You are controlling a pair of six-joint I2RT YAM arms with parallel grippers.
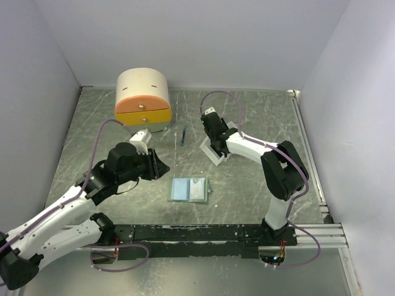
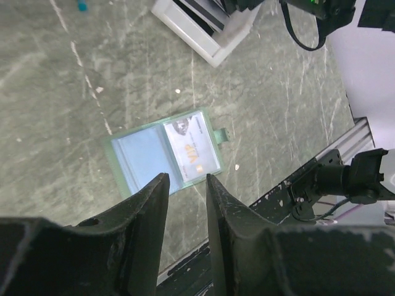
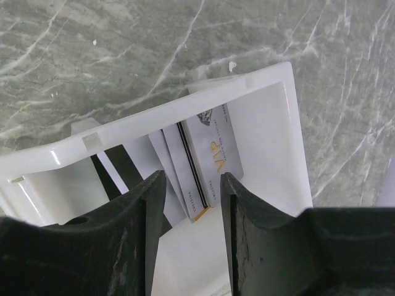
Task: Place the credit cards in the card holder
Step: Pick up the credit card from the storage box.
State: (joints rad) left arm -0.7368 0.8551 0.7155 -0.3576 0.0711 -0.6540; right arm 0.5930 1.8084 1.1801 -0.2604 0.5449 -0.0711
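The card holder is laid open on the bench, one pale card seen pocketed. More credit cards are left in the white tray, beneath the right claw, spread and empty; the left claw is held spread near the holder.

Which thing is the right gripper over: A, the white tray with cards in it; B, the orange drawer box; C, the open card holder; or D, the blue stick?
A: the right wrist view looks down past the right gripper onto the white tray, with the credit cards leaning inside it.
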